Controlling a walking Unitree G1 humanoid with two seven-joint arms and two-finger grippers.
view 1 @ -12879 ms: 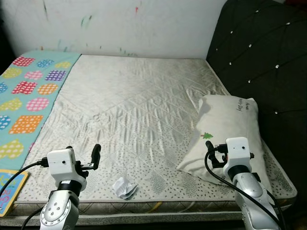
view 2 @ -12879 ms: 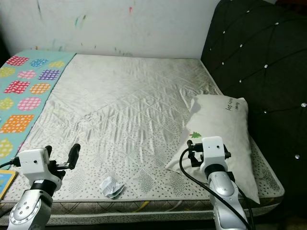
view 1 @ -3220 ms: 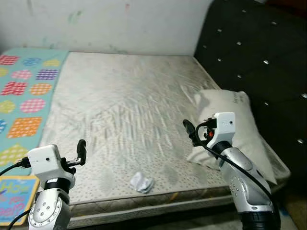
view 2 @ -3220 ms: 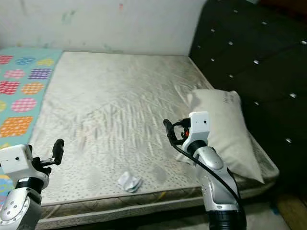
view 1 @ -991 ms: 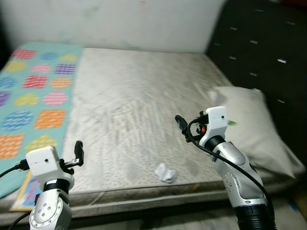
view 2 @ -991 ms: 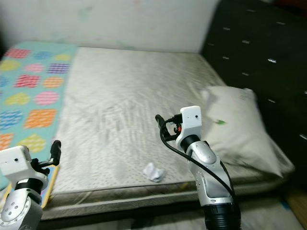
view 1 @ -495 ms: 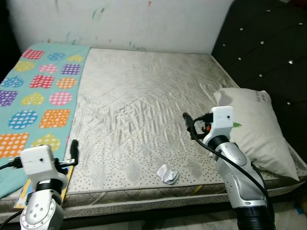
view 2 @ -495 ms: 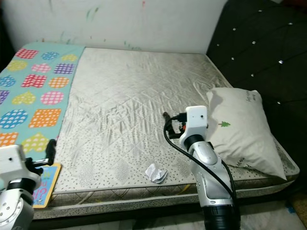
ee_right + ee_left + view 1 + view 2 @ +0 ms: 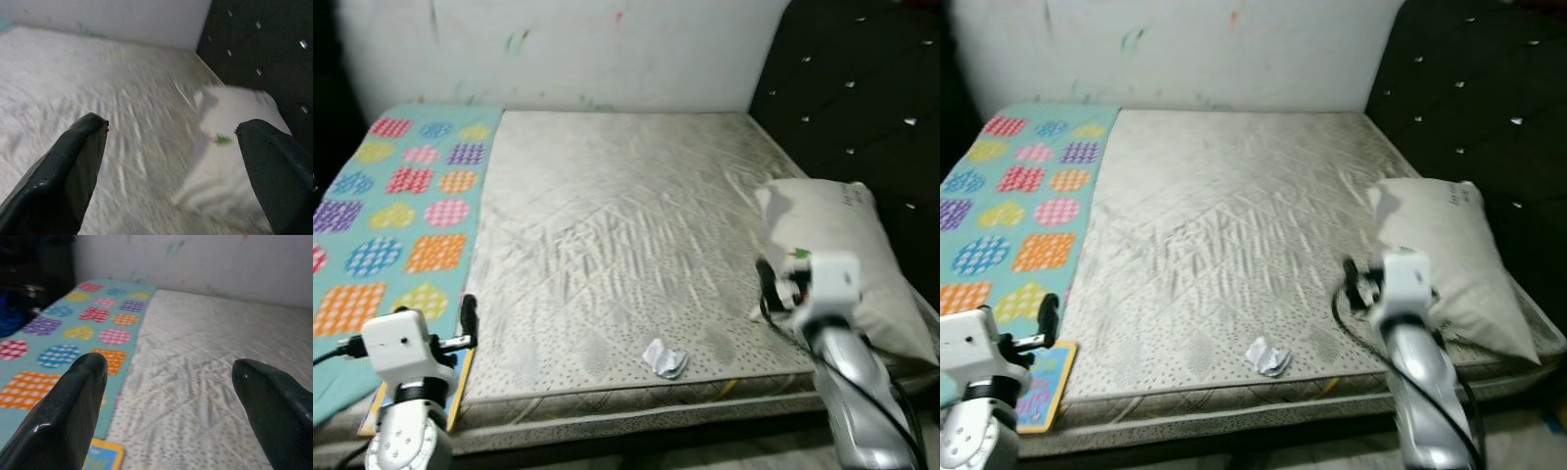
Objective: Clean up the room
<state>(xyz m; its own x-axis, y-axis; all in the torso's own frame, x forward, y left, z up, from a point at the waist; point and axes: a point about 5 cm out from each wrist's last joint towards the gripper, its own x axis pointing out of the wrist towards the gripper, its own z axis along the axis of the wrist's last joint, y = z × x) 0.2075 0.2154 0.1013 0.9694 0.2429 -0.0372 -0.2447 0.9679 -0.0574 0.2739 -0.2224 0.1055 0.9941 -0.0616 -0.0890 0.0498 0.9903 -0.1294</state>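
Crumpled paper (image 9: 665, 358) on mattress (image 9: 626, 215) edge, pillow (image 9: 842, 255), both grippers spread

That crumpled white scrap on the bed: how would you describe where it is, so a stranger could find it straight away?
Start with the big bare mattress and follow its near edge. The crumpled white paper lies there, right of the middle, between the cream pillow against the dark headboard and the colourful patterned blanket. It is the only small loose wad on the plain quilted surface.
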